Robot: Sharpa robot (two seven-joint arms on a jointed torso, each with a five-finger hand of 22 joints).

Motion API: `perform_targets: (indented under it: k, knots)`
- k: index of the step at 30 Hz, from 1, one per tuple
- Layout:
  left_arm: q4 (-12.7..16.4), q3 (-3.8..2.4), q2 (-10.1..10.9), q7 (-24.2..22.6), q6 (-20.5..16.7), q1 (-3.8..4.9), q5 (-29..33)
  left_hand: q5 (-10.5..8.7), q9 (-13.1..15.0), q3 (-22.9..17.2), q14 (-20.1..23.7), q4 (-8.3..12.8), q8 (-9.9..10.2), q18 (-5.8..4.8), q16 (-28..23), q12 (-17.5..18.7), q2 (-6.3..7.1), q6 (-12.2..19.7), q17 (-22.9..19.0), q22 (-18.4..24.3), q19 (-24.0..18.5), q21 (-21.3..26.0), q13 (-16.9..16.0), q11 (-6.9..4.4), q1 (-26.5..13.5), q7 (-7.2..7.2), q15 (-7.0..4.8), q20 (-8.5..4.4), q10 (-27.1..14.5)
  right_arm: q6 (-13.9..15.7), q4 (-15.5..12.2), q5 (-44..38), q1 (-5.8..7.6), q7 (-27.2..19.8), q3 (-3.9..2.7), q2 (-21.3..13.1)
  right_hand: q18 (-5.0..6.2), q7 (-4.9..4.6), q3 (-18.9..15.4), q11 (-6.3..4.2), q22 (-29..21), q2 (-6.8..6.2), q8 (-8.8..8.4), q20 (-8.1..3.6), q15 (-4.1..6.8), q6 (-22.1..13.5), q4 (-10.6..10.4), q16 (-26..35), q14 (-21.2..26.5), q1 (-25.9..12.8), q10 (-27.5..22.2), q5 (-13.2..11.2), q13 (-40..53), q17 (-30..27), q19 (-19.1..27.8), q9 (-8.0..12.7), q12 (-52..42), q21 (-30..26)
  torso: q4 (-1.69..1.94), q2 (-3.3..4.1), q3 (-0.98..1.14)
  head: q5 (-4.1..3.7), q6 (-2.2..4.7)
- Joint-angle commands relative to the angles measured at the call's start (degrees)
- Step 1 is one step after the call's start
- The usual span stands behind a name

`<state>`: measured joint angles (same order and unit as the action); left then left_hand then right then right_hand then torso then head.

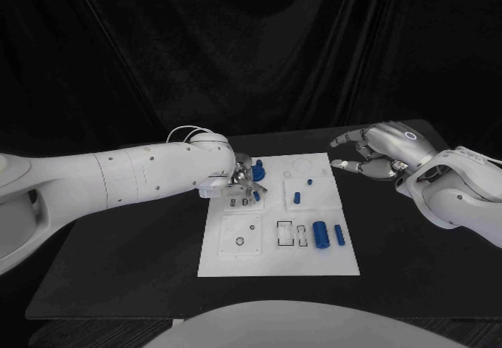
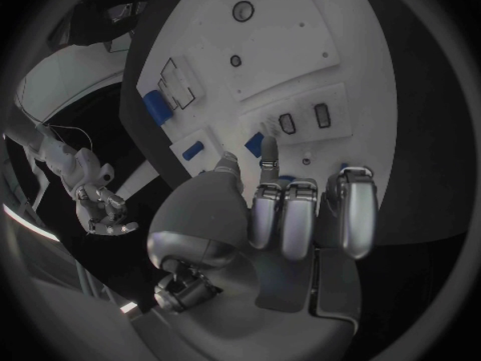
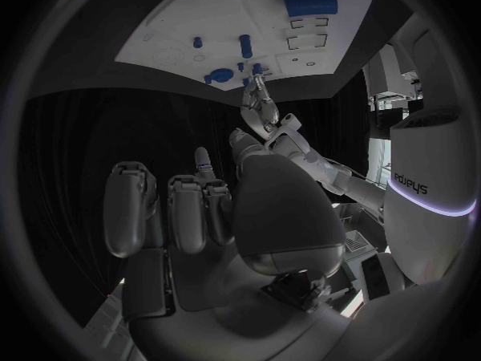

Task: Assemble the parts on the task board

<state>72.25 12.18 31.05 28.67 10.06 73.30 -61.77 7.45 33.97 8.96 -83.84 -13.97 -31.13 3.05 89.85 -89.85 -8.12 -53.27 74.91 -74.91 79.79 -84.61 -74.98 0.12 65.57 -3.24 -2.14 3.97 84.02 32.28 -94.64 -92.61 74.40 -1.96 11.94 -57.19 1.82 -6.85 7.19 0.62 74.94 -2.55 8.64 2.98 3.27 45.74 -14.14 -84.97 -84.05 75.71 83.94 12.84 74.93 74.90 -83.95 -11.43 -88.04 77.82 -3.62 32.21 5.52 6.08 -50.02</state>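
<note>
Near edge of task board (image 1: 277, 267): bare. Blue cylinder part (image 1: 321, 234) lying toward right side. Left hand (image 1: 243, 178) over upper left, holding nothing. Right hand (image 1: 373, 154) beside board, fingers apart, holding nothing.

one marking can be read: mirrored lettering, seemingly "sharpa", on a white casing (image 3: 426, 186) beside the right hand (image 3: 216, 217). the task board (image 1: 279, 217) carries no readable print.

White task board (image 1: 274, 254) lies flat mid-table, small blue parts (image 1: 321, 234) scattered on it.
</note>
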Motion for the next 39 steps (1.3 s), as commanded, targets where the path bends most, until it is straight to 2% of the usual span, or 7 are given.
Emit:
perform_targets:
  k: [1,18,32,39]
  knots:
    - [-0.22,-0.05,-0.31,-1.18,1.44,-0.2,-0.13,0.38,0.1,-0.41,-6.16,-0.09,0.27,-0.01,0.15,-0.15,-0.05,-0.34,15.09,-4.67,-0.55,0.32,-15.02,-0.42,0.53,0.03,-0.41,-0.04,5.98,-0.2,0.09,-0.34,-0.14,0.54,-0.05,0.02,1.11,0.05,0.03,0.38,11.16,0.34,-0.29,0.38,-0.36,0.43,0.42,0.25,-4.05,-0.02,2.68,0.29,9.58,5.47,-0.65,0.11,0.41,-0.29,0.0,0.0,0.02,-0.02,0.02]
    - [-1.47,-0.05,-1.12,-1.75,1.82,-0.67,-0.13,2.11,1.0,-1.84,-6.16,1.2,2.23,0.1,0.15,-0.15,-0.12,-0.77,15.09,-4.35,-0.93,0.8,-15.02,-0.45,1.69,0.05,-0.44,-0.08,5.98,-0.71,0.41,-0.24,-0.35,0.63,-0.05,0.07,1.15,0.04,-0.14,0.39,11.09,0.62,-0.46,0.41,-0.38,0.57,0.09,0.36,-4.0,-0.69,2.29,0.04,8.9,5.28,-0.56,0.39,0.79,-0.54,-0.02,-0.03,0.03,-0.11,0.02]
    - [-2.91,-0.05,-1.72,-2.26,1.31,-1.11,-0.13,2.47,1.16,-2.13,-6.16,1.27,2.68,0.13,0.15,-0.15,-0.27,-0.72,15.09,-4.24,-1.06,0.93,-15.02,-0.42,1.7,-0.01,-0.43,-0.08,5.98,-1.04,0.67,0.66,-0.61,0.42,-0.05,0.05,1.26,0.01,-0.05,0.44,10.96,1.17,-0.59,0.42,-0.41,0.65,-0.18,0.46,-3.96,-1.04,2.05,0.19,8.46,5.1,-0.38,0.6,1.03,-1.02,-0.02,-0.05,0.04,-0.2,0.02]
    - [-3.67,-0.05,-2.05,-2.71,1.08,-1.18,-0.13,3.23,1.55,-2.71,-6.16,0.98,3.52,0.16,0.15,-0.15,-0.83,-0.83,15.09,-4.18,-1.17,1.1,-15.02,-0.33,1.26,-0.12,-0.36,-0.04,5.98,-1.28,0.78,0.7,-0.69,0.43,-0.05,0.12,1.31,-0.07,0.32,0.55,10.88,1.51,-0.74,0.47,-0.48,0.72,0.26,0.56,-3.92,-0.48,1.98,0.59,8.3,4.93,-0.27,0.83,1.14,-1.29,-0.03,-0.06,0.05,-0.14,0.02]
